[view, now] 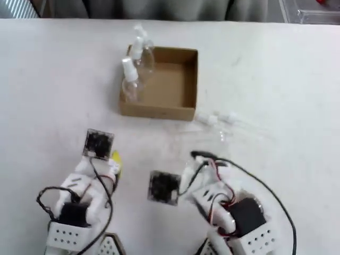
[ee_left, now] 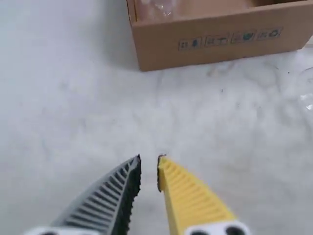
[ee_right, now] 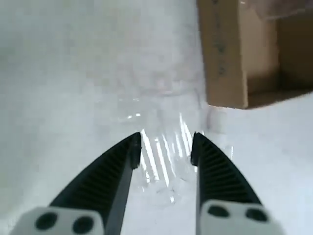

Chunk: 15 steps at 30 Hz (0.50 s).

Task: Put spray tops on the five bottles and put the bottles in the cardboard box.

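Observation:
The cardboard box (view: 175, 85) stands at mid-table. Three clear bottles with white spray tops, one (view: 130, 79) nearer and two (view: 141, 50) farther, lean in its left side. Another clear bottle (view: 228, 126) with a spray top lies on the table right of the box. My right gripper (ee_right: 165, 143) is open, and that lying bottle (ee_right: 161, 152) shows between and just beyond its black fingertips, close to the box corner (ee_right: 225, 58). My left gripper (ee_left: 149, 166) hovers over bare table short of the box front (ee_left: 215, 41), its grey and yellow fingers a narrow gap apart with nothing between them.
Both arms sit at the near edge, the left arm (view: 79, 202) and the right arm (view: 228, 207), with cables looping around them. A transparent tray (view: 313, 10) stands at the far right corner. The white tabletop (view: 64, 79) stretches left and right of the box.

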{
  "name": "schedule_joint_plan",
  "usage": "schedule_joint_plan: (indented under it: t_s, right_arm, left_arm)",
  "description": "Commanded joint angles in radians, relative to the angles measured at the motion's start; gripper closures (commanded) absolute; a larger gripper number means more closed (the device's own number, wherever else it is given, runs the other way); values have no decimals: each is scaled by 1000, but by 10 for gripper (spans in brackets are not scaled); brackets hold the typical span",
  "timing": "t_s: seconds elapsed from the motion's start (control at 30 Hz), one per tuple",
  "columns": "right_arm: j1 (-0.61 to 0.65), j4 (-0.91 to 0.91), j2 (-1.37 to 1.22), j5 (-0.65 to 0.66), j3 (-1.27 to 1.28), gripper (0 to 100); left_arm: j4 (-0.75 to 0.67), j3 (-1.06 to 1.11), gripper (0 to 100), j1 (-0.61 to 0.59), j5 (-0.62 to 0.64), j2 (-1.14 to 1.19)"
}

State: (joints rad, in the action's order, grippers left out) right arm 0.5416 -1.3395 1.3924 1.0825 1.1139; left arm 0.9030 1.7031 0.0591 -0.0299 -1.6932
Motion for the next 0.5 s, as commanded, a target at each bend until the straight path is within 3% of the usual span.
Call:
schedule_joint_plan:
  t_s: [0.0,0.23,0.33,0.47]
  right_arm:
    - [30,-82,-111,98,-72,800]
    - [-30,-12,-392,204,-169,741]
    - [-130,94,-418,203,-259,742]
    - [-294,194,-449,80,-358,850]
  left_arm:
    - [3,-3,924,-8,-11,-18]
    - [5,-3,924,-8,-91,-18]
    - [5,-3,924,-8,-91,-18]
    - [5,-3,924,-8,-94,-18]
